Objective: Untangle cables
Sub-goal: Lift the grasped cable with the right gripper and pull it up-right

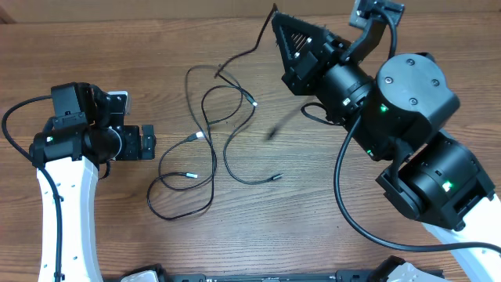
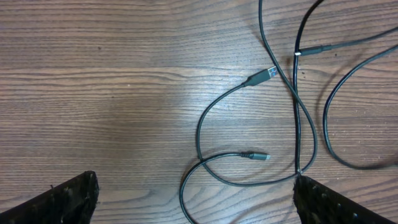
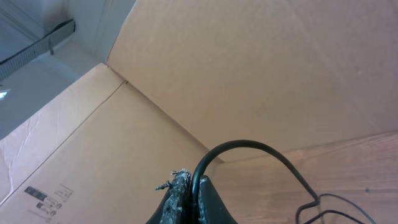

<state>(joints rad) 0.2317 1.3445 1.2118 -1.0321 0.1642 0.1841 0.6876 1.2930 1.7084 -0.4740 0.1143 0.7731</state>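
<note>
Printed marks point(image 3: 40, 198) on the cardboard box point(image 3: 249, 74) are too small to read. The cables point(image 1: 196, 136) lie in loose loops mid-surface point(image 1: 274, 235), with bare wood around them. The left end effector point(image 1: 149, 143) stands wide apart beside them. The right end effector point(image 3: 191, 190) is raised and clamped on one strand.

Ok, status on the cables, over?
Left pincer open, beside cables. Right pincer shut on one strand, up high. Rest loosely looped on table. Nothing blocking.

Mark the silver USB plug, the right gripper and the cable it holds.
silver USB plug point(image 2: 271, 72): left wrist view, metal tip.
right gripper point(image 3: 191, 185): right wrist view, between closed fingertips.
cable point(image 3: 245, 144): right wrist view, top of its arc.
</note>
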